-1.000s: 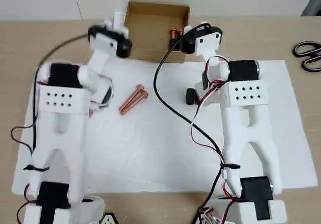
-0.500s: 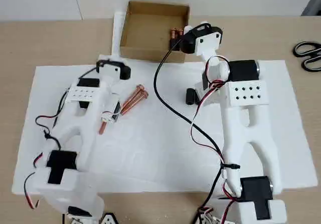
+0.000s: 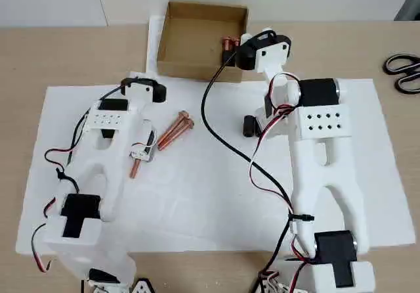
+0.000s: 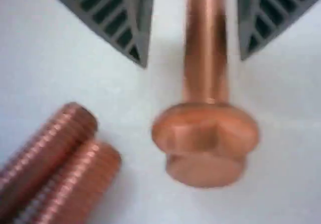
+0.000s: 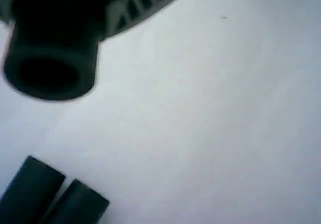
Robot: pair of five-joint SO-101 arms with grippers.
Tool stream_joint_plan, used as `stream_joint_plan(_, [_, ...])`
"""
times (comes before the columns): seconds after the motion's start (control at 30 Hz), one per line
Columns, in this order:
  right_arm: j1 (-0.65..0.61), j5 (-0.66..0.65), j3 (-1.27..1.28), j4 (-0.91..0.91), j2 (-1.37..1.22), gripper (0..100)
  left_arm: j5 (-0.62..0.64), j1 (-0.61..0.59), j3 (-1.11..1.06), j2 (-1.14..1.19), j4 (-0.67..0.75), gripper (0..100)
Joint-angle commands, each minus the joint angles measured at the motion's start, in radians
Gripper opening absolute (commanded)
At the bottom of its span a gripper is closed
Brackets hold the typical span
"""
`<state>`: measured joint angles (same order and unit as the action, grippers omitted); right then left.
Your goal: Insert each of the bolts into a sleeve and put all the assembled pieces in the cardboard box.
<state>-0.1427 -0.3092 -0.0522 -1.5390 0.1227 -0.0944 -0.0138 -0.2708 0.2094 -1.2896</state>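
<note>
We set our left claw (image 4: 193, 56) astride a copper bolt (image 4: 205, 133) on the white sheet (image 3: 216, 188).

Its ribbed grey jaws stand wide apart, one on each side of the smooth shank, and grip nothing. From above, the bolt lies at 9 o'clock on the sheet, its long axis running 1 to 7 o'clock with the flanged hex head at 1. Two threaded bolts (image 3: 175, 129) lie side by side towards 2 o'clock. Our right claw (image 5: 75, 23) is closed on a matt black tubular sleeve (image 5: 50, 71), hollow mouth showing. The cardboard box (image 3: 197, 43) sits at 12 o'clock.
</note>
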Motion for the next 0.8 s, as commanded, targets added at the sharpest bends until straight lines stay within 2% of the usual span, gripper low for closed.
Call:
stream_joint_plan(0.0, [0.001, 0.012, -0.003, 0.016, 0.042, 0.3, 0.006, 0.000, 0.041, -0.005, -0.003, 12])
stream_joint_plan(0.77, [0.002, 0.012, -0.002, 0.016, 0.042, 0.3, 0.020, -0.003, 0.099, 0.005, 0.021, 12])
